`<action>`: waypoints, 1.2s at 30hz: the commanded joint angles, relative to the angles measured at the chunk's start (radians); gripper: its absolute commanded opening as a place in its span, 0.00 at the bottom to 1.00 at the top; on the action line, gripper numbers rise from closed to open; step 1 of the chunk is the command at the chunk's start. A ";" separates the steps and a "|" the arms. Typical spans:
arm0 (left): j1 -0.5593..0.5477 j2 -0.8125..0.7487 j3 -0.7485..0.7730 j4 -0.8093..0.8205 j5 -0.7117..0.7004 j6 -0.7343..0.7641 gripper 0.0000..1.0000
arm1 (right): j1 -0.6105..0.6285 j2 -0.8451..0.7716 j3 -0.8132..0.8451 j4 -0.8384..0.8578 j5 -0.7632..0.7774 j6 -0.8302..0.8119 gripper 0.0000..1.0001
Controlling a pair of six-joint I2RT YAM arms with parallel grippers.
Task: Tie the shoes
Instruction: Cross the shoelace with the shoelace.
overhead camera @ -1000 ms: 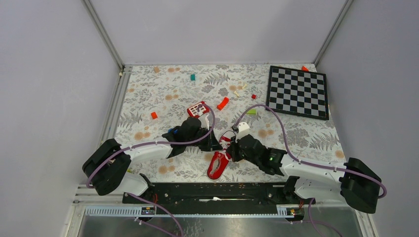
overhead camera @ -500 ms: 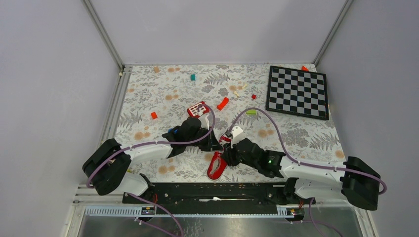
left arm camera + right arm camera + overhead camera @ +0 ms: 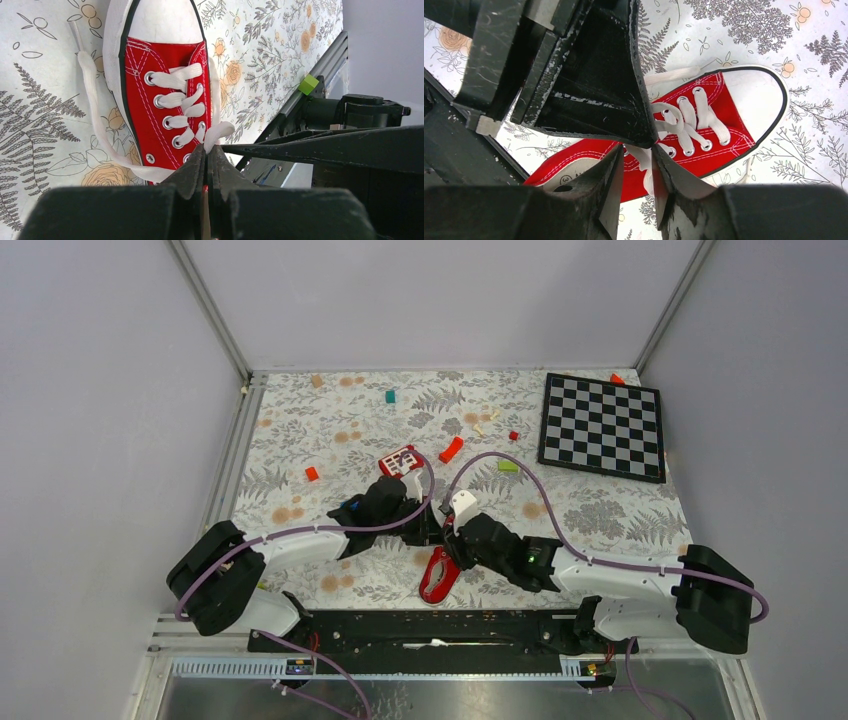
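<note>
Right claw [image 3: 638, 150] slid beside left claw [image 3: 206, 150] pinching lace [image 3: 220, 131].

Plain grey walls [image 3: 420, 300] close in three sides, with metal posts [image 3: 205, 305] at the back corners; the worktop [image 3: 300, 430] wears a fern-and-flower print, and the light falls evenly.

Light: bright, even, apparently from overhead.
Shadows: soft and faint on the table [image 3: 300, 430].
Glare: slight, on the sneaker [image 3: 165, 125]'s white toe.
Focus: overhead view sharp; housings of the left gripper [image 3: 207, 152] and right gripper [image 3: 638, 152] blur near the lens.
</note>
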State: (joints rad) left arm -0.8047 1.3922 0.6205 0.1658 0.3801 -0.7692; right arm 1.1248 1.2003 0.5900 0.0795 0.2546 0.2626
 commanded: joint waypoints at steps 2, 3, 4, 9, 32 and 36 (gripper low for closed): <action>0.006 -0.007 0.039 0.033 0.030 0.002 0.00 | 0.007 0.015 0.036 -0.011 0.033 -0.020 0.33; 0.006 -0.007 0.039 0.032 0.030 0.002 0.00 | 0.008 0.018 0.037 -0.014 0.032 -0.018 0.33; 0.006 -0.007 0.039 0.032 0.030 0.002 0.00 | 0.008 0.019 0.035 -0.015 0.032 -0.016 0.33; 0.007 -0.009 0.037 0.035 0.031 0.001 0.00 | 0.007 0.009 0.024 -0.012 0.035 -0.007 0.36; 0.010 -0.029 0.031 0.018 0.025 0.024 0.00 | 0.007 -0.058 -0.059 0.032 0.093 0.072 0.00; 0.012 -0.043 0.026 0.015 0.018 0.041 0.00 | 0.007 -0.070 -0.073 0.029 0.093 0.089 0.00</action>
State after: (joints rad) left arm -0.7982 1.3903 0.6220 0.1669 0.3897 -0.7620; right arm 1.1259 1.1599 0.5327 0.1028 0.2970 0.3260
